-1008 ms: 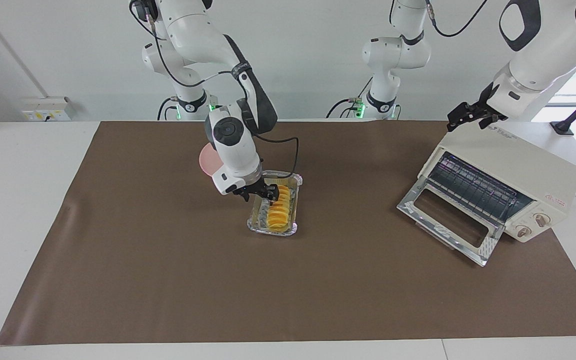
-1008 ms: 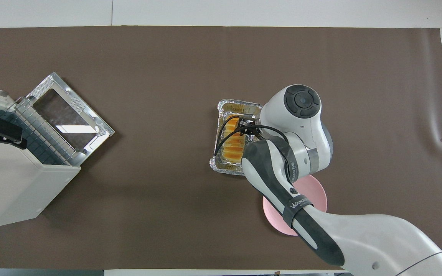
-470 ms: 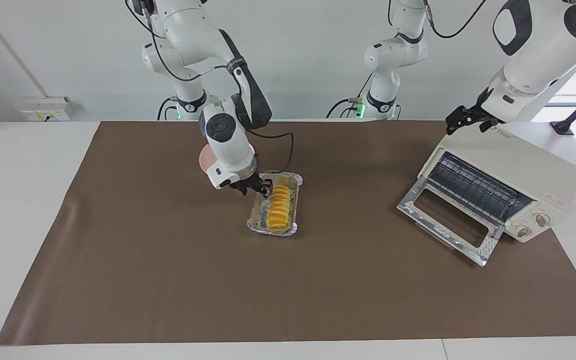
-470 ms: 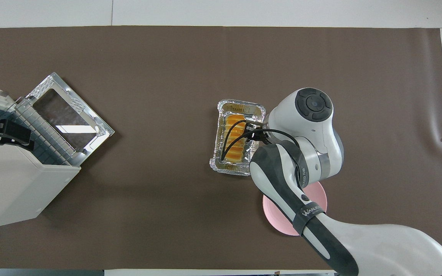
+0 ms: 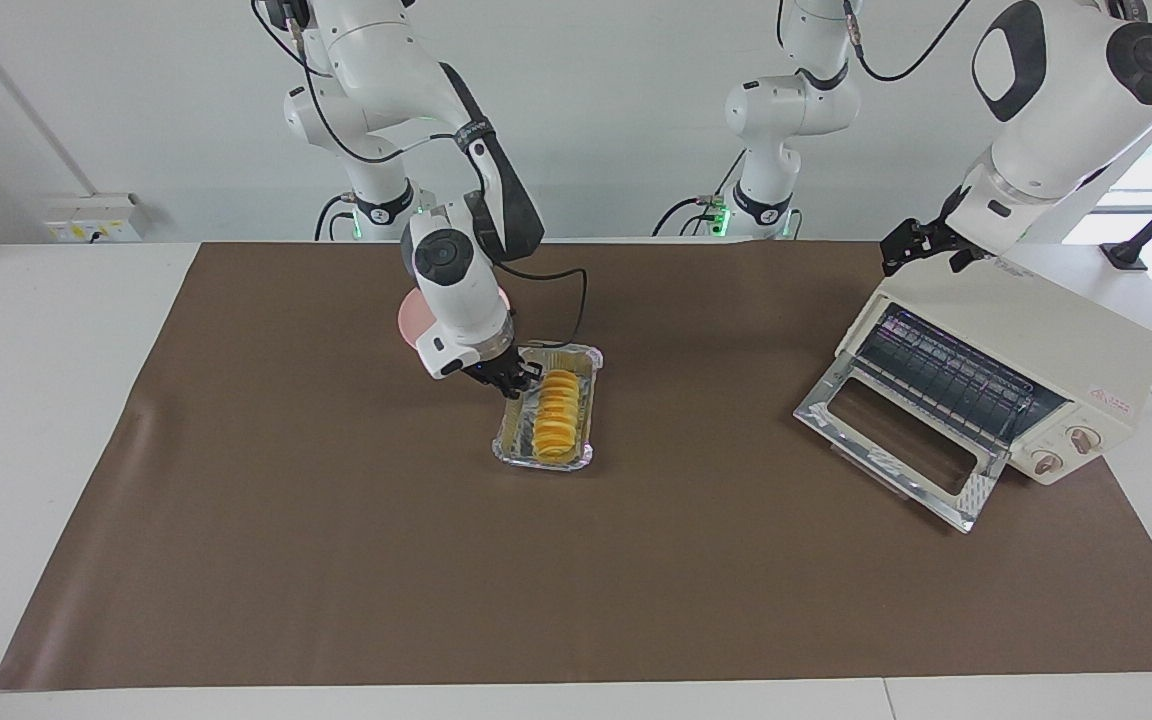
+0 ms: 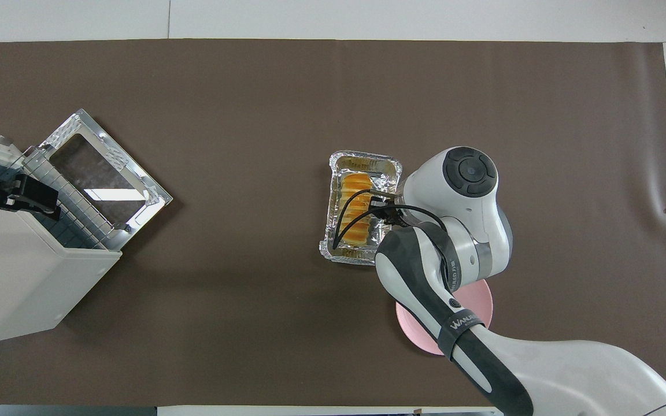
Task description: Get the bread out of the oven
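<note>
I'm holding the right gripper (image 5: pixel 516 381) low at the foil tray (image 5: pixel 504 433) mid-tabletop, at the rim's 10 o'clock corner in the facing view; the bread (image 5: pixel 557 414) is lying in it, already out of the oven (image 5: pixel 1016 350), whose door is hanging open. I'm judging next is moving the tray with the bread still in it. I can't tell the right gripper's finger state, but the left is fully open; the left gripper (image 5: pixel 921 246) is waiting over the oven's top.

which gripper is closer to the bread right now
Right. The right gripper is at the foil tray edge beside the bread; the left gripper is over the oven top.
</note>
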Tool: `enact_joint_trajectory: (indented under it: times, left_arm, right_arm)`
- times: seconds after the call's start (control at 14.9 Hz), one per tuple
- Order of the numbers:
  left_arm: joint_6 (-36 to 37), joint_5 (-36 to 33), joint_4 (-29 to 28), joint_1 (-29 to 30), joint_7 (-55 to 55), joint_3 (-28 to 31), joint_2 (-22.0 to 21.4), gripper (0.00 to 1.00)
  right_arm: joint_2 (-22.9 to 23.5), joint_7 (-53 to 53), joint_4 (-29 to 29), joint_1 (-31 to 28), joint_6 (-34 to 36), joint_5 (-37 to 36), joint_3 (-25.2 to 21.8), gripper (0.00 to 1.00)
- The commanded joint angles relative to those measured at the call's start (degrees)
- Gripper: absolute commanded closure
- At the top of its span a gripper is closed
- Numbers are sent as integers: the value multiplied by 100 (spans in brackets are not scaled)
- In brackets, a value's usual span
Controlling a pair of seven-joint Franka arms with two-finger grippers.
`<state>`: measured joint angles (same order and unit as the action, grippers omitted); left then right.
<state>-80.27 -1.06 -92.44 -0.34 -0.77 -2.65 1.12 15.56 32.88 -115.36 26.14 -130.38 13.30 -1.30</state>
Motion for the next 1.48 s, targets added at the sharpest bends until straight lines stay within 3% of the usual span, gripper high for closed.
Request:
enact_joint_trajectory:
  times: [0.0,0.27,0.47,1.01,1.08,1.14,1.21,1.41]
  left_arm:
    - [-15,-122,33,-168,59,195,-7,0]
    - [-33,-122,16,-142,51,186,-24,0]
    - [-86,-122,33,-142,50,186,-33,0]
    - [-446,18,-28,-151,42,160,-86,0]
    - [-455,62,-28,-168,42,160,-86,0]
    - [-463,62,-37,-177,42,160,-95,0]
    - [-455,54,-46,-177,50,151,-112,0]
    - [-594,54,-29,-177,42,134,-103,0]
  right_arm:
    - [-114,-465,118,-143,-5,164,7,100]
    - [-62,-1815,698,-1073,530,216,-1,100]
    - [-18,-3012,664,-1724,549,532,-1,100]
    - [-79,-3683,260,-1990,523,700,-19,100]
    - [-79,-3683,277,-1990,540,691,-28,77]
    - [-70,-3675,304,-1990,532,656,-36,11]
    - [-97,-3666,373,-1972,558,595,-37,0]
    - [-141,-3604,768,-1911,734,279,-54,0]
